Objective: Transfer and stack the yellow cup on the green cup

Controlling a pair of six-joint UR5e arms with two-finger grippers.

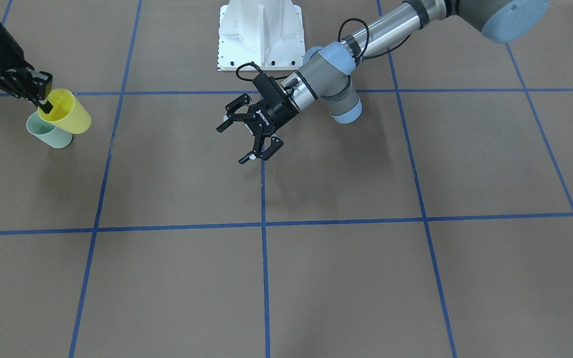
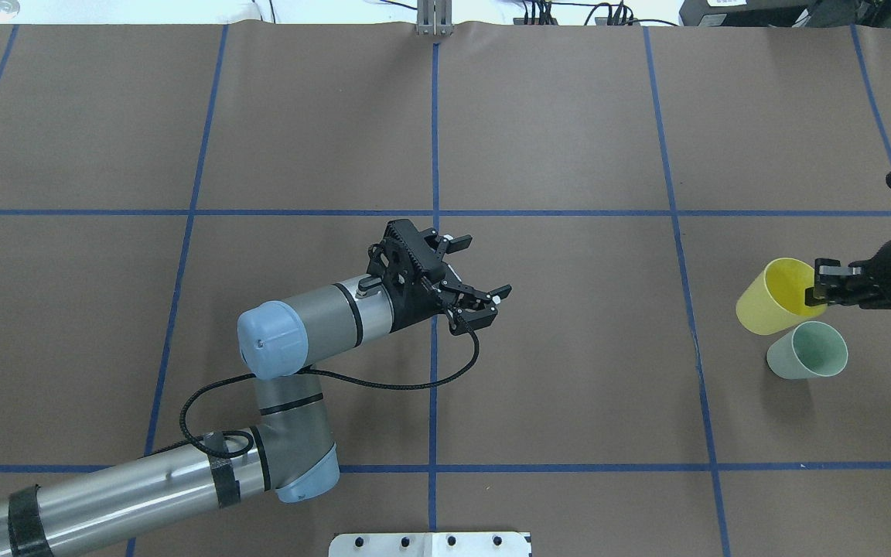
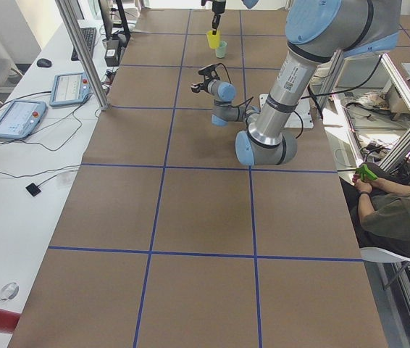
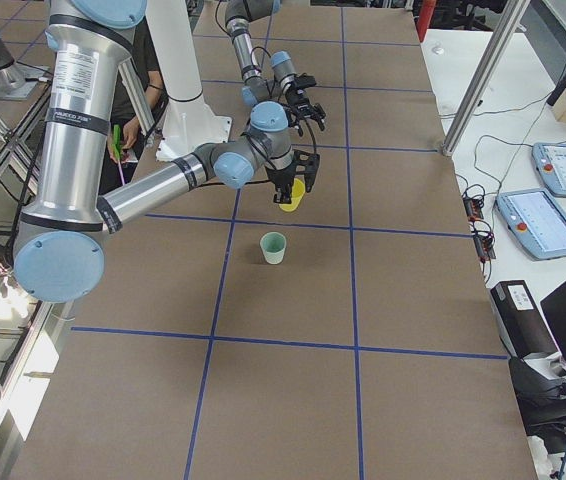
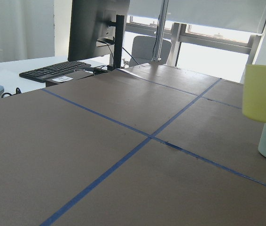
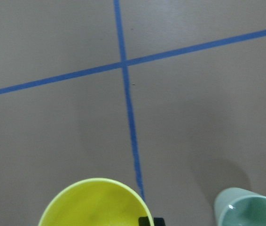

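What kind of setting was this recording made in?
Most likely a robotics lab: a brown-covered table marked with a blue tape grid, teach pendants on a side bench, and a monitor and keyboard nearby.

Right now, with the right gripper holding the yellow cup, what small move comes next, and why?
Probably slide the right gripper sideways until the yellow cup sits over the green cup. The yellow cup hangs lifted by its rim, beside the green cup's open mouth, not above it.
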